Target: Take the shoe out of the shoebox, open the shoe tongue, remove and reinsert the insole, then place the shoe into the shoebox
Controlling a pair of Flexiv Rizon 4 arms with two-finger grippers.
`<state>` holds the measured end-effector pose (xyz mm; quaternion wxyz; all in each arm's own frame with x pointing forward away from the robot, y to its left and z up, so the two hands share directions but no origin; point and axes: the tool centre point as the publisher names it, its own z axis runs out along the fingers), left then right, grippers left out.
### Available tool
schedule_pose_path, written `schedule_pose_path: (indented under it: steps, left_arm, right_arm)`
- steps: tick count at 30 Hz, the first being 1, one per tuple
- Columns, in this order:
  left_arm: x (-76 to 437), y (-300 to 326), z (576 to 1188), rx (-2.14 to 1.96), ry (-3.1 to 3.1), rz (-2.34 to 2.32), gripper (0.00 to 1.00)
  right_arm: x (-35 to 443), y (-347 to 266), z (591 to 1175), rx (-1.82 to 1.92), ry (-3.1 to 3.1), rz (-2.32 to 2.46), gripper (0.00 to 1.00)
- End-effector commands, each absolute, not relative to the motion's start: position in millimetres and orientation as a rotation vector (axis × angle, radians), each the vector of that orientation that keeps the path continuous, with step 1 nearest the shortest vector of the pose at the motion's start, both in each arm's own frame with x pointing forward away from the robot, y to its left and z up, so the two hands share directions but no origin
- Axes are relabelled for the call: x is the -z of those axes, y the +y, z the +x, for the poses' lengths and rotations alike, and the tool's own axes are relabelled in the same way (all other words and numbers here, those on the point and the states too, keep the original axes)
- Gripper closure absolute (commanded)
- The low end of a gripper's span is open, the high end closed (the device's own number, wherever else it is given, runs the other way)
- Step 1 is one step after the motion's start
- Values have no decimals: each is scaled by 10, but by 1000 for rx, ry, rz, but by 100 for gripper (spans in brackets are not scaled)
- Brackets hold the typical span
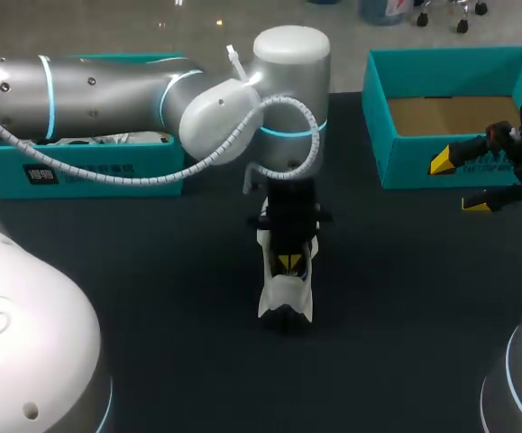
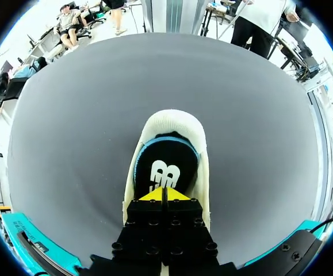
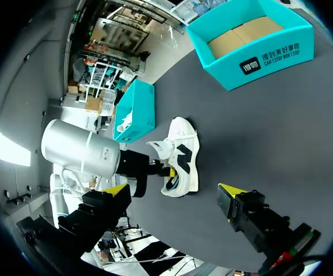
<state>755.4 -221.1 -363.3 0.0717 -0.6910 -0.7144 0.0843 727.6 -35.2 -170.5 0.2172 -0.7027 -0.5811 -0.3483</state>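
White shoe point(image 1: 286, 293): stands on its sole in the middle of the dark matte table point(image 1: 152, 298), well apart from the teal cardboard shoebox point(image 1: 405, 167). My left arm comes over from the side, wrist turned straight down. Left gripper point(image 2: 164, 195): inside the shoe's padded mouth, yellow tips pressed together over the black insole point(image 2: 163, 161); whether they pinch it I cannot tell. Right gripper point(image 1: 459, 182): slanted downward, fingers spread wide, nothing between them, just before the shoebox's front wall.
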Motion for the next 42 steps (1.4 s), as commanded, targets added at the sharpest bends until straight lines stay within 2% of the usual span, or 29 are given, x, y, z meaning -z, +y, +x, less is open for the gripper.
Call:
schedule_pose_path:
  steps: [1, 14, 42]
  left_arm:
    - [3454, -2084, 7482, -310, -2139, -2097, 100]
    - [3497, -2132, 7376, -347, -2069, -2098, 100]
    - [4005, -2199, 7446, -234, -2111, -2065, 100]
  right_arm:
    - [1708, -350, 7273, 962, -1609, -1950, 0]
    - [1708, -350, 7273, 962, -1609, -1950, 0]
    - [1708, -350, 7273, 962, -1609, -1950, 0]
